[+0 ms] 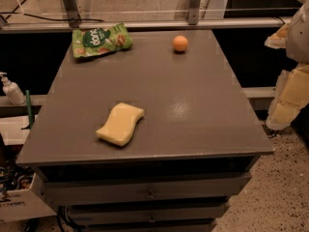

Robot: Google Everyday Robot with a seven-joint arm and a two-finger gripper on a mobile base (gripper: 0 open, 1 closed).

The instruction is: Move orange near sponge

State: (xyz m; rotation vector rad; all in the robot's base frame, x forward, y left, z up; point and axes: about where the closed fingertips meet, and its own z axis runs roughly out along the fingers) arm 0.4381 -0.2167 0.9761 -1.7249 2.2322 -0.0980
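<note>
A small round orange [180,43] sits on the grey tabletop [193,105] near its far edge, right of centre. A pale yellow sponge [120,123] with wavy sides lies flat near the front left of the table, well apart from the orange. My gripper [286,103] hangs at the right edge of the view, off the table's right side and beyond its edge, holding nothing that I can see.
A green snack bag [101,39] lies at the far left corner of the table. A metal rail [145,25] runs behind the table. A white pump bottle [11,89] stands on a ledge to the left. Drawers [149,193] are under the tabletop.
</note>
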